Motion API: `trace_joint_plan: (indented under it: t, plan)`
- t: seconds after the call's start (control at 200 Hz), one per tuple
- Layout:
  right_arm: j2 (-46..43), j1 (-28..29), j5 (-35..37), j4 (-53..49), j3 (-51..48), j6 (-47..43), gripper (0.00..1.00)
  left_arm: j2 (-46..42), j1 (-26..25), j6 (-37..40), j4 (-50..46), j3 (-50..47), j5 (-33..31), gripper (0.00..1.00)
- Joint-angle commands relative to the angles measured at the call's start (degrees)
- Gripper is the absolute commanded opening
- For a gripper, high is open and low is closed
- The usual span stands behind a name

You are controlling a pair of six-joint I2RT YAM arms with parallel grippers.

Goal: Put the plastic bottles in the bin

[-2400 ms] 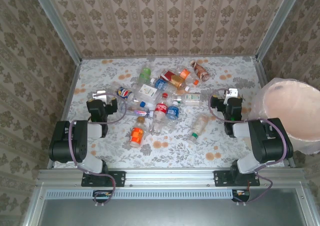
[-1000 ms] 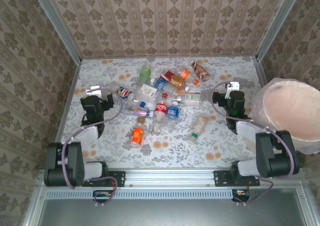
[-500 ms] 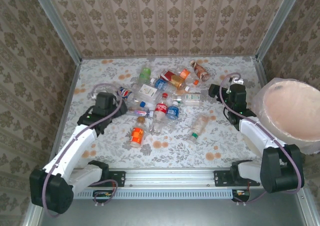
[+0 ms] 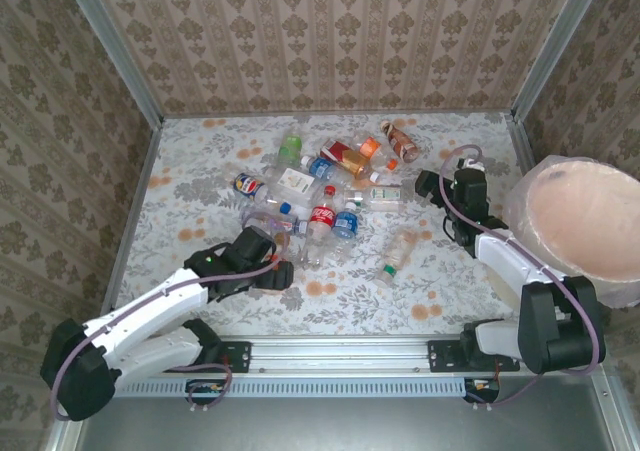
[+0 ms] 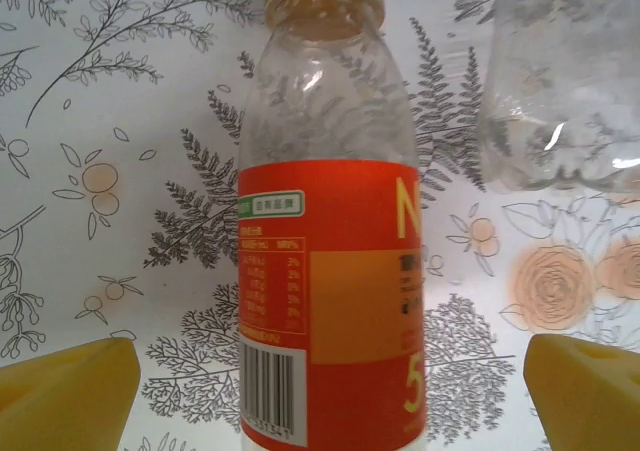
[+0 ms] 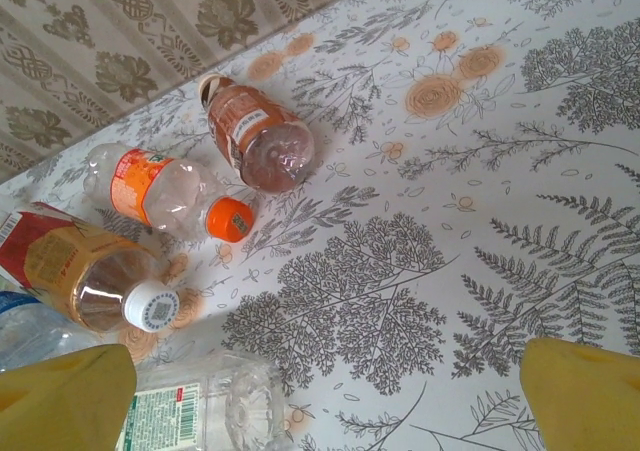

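My left jaws stand wide and empty astride the orange-labelled bottle (image 5: 330,271) lying near-left on the bench (image 4: 450,291), so I'd centre on its label and squeeze gently before carrying it to the bin (image 4: 585,221) at right; my right jaws gape empty too.

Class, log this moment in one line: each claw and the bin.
left claw: open, straddling orange-label bottle | right claw: open, empty, above table near brown bottle | bin: right of table
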Motion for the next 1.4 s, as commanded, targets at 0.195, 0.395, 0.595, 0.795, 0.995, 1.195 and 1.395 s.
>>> trace_joint_plan:
  t: [0.195, 0.395, 0.595, 0.795, 0.995, 1.195, 1.395]
  plan:
    - [-0.46, 0.58, -0.93, -1.3, 1.81, 0.16, 1.0, 4.55, -4.18, 3.46, 4.36, -2.71, -2.76, 0.82]
    - [-0.11, 1.16, -0.88, -1.6, 2.58, -0.12, 1.0, 9.36, -4.24, 4.1, 5.67, -1.86, -4.02, 0.78]
    - [-0.11, 1.9, -0.63, -2.25, 3.05, -1.31, 1.0, 12.01, -4.22, 4.12, 5.23, -0.78, -4.15, 0.7]
    - [-0.55, 2.34, 0.05, -2.83, 3.3, -2.54, 1.0, 9.64, -4.4, 3.35, 1.89, -0.52, -4.87, 0.54]
    - [-1.56, 3.27, -1.06, -4.48, 5.12, -1.73, 1.0, -1.36, -5.56, 2.17, -1.3, 0.87, -7.31, 0.52]
    - [-2.72, 5.96, -6.31, -5.17, 8.03, -1.44, 1.0, -3.89, -3.94, 6.28, 4.22, 10.16, -5.63, 0.49]
    - [-1.24, 8.52, -14.1, -2.6, 12.24, 1.42, 1.0, 2.17, 3.66, 10.76, 27.71, 11.1, 11.3, 0.46]
